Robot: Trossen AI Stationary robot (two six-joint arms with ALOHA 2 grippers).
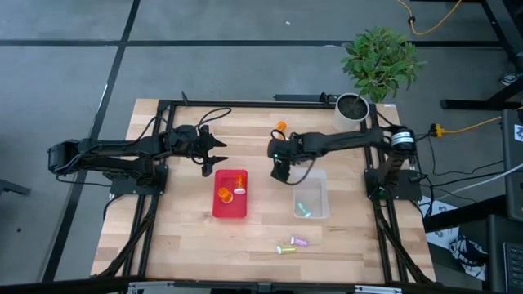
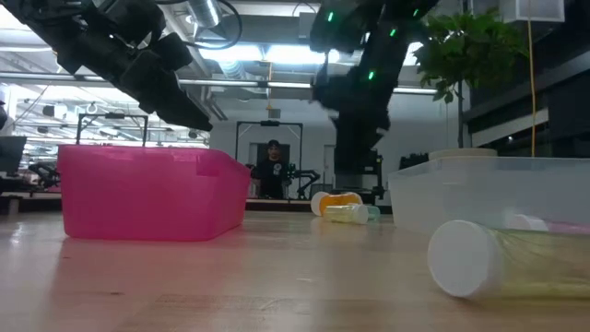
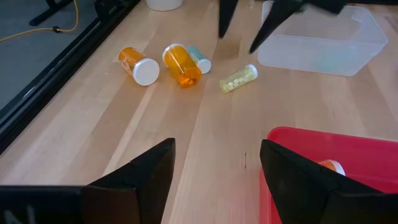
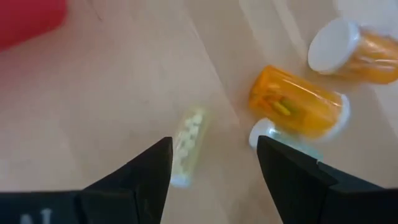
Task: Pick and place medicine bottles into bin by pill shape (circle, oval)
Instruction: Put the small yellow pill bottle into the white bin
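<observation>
On the wooden bench (image 1: 188,237), the red bin (image 1: 230,194) holds orange bottles (image 1: 239,181); the clear bin (image 1: 311,194) holds what may be a green bottle (image 1: 304,210). The right claw (image 4: 214,163) hovers spread above a yellow pill vial (image 4: 185,144) beside two orange bottles (image 4: 297,101). The left claw (image 3: 217,165), also spread, hangs near the red bin.

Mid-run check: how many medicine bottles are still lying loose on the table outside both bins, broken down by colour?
Orange bottles: 2
Yellow bottles: 2
Pale blue bottle: 1
Pink bottle: 1
Total loose on the table: 6
</observation>
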